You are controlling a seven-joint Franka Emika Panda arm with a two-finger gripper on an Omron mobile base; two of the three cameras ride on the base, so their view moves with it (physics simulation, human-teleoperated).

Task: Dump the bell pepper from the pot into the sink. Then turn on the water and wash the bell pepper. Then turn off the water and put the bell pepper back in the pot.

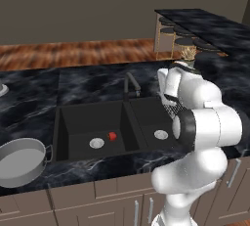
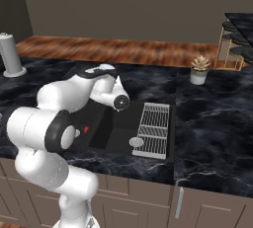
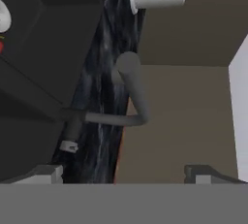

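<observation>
The tiny red bell pepper lies on the floor of the black sink's left basin, beside a silver drain; a sliver of it shows past my arm. The grey pot stands upright on the counter left of the sink, its pale inside bare. In the hand view my gripper is open with nothing between its tips. It faces the dark bent faucet, which is a short way off. The faucet rises behind the divider between the basins, and no water runs.
A ribbed metal drying rack covers the right side of the sink. A potted plant stands on the counter to the right and a grey cylinder at the far left. Stools and a raised counter stand behind.
</observation>
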